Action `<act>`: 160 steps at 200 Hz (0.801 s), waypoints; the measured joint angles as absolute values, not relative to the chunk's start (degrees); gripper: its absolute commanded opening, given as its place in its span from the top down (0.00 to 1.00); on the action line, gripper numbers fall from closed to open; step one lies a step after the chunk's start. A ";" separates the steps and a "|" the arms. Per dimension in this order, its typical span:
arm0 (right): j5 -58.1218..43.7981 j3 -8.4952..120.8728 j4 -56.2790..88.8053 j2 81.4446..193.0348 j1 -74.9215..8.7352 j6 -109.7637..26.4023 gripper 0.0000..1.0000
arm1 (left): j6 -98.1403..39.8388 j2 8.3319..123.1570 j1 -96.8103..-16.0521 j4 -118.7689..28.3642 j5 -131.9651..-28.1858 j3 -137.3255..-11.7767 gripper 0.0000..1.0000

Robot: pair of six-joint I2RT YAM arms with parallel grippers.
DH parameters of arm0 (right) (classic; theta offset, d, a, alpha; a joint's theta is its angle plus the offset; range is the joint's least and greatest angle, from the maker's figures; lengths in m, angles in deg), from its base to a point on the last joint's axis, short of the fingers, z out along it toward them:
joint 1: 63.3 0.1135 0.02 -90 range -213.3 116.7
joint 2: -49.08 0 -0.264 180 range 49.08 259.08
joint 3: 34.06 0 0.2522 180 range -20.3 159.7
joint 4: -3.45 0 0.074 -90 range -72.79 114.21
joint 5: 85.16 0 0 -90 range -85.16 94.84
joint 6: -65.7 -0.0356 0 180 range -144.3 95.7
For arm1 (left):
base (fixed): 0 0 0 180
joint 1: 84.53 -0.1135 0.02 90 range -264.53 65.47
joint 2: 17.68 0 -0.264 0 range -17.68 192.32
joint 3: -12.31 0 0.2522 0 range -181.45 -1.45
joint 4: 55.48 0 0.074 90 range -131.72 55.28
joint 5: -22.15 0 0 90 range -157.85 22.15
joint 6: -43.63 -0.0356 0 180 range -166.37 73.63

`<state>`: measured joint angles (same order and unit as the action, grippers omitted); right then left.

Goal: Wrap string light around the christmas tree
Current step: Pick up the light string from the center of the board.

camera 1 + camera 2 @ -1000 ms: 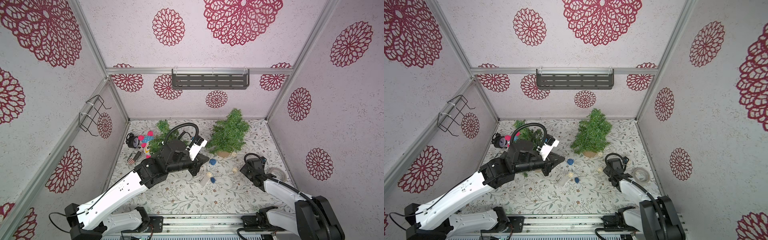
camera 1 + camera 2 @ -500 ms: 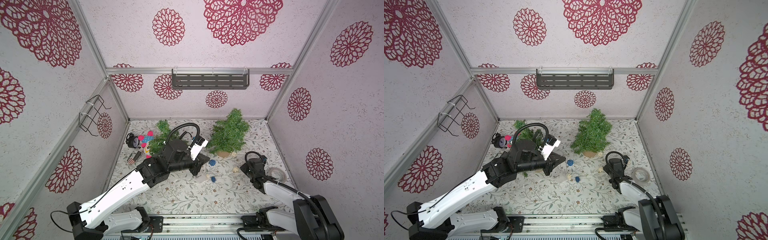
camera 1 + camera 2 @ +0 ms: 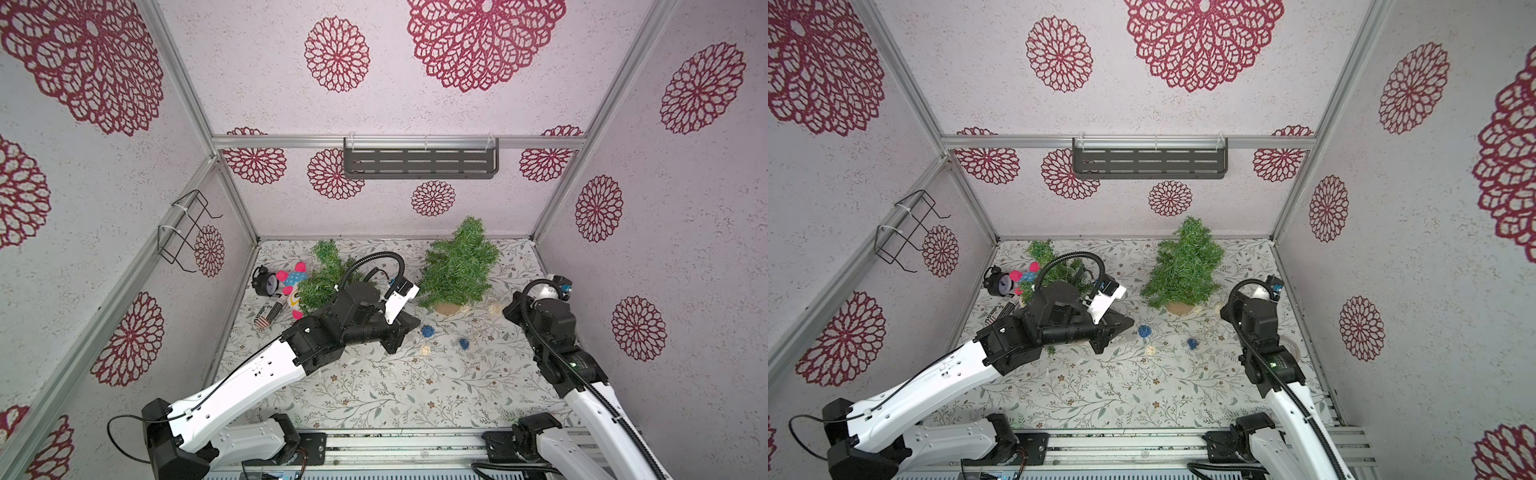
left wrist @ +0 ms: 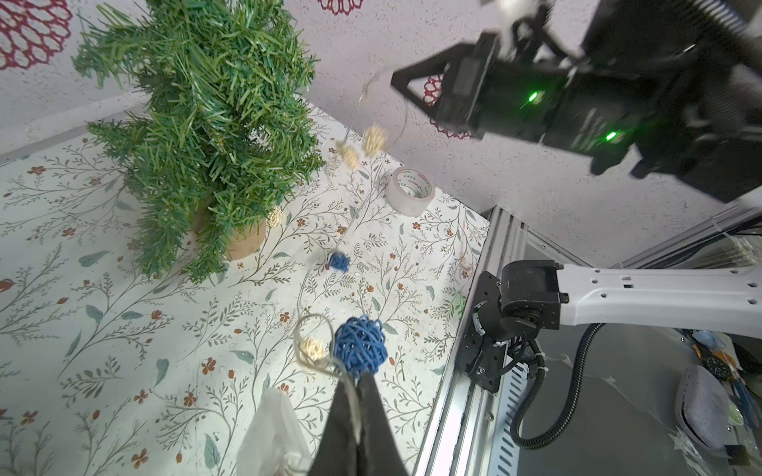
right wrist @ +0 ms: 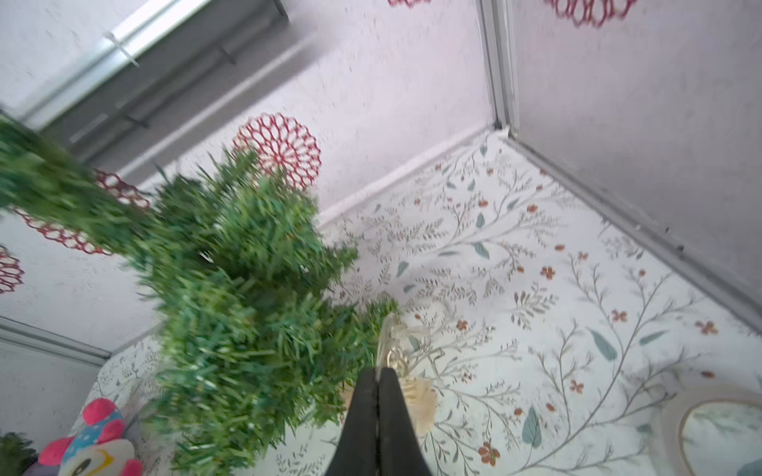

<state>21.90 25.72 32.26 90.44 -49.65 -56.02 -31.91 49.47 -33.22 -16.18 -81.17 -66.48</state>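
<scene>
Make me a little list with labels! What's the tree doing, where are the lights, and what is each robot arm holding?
tree: Christmas tree, upright in its pot
left arm: left end effector shut on the string light
right arm: right end effector shut on the string light too
lights: strung between both arms, beside the tree, not wrapped yet
other stuff: tape roll, alarm clock, plush toy
</scene>
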 measured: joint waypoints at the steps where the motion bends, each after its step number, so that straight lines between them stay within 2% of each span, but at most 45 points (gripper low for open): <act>1: 22.01 26.16 32.46 90.44 -49.67 -55.65 1.00 | -31.93 49.47 -33.24 -16.18 -81.19 -66.42 1.00; 70: 23.05 49.76 38.21 98.42 -50.39 -45.68 1.00 | -33.20 49.58 -33.44 -16.79 -81.45 -66.29 1.00; 103: 20.45 60.14 38.62 103.34 -50.41 -44.57 1.00 | -33.95 50.02 -33.99 -17.14 -81.43 -67.29 1.00; 160: 12.87 64.27 41.57 104.71 -50.39 -44.83 1.00 | -34.34 50.32 -34.12 -17.51 -81.04 -67.62 1.00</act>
<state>12.87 64.27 41.57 104.71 -50.39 -44.83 -34.34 50.32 -34.12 -17.51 -81.04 -67.62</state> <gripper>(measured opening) 0.045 0.041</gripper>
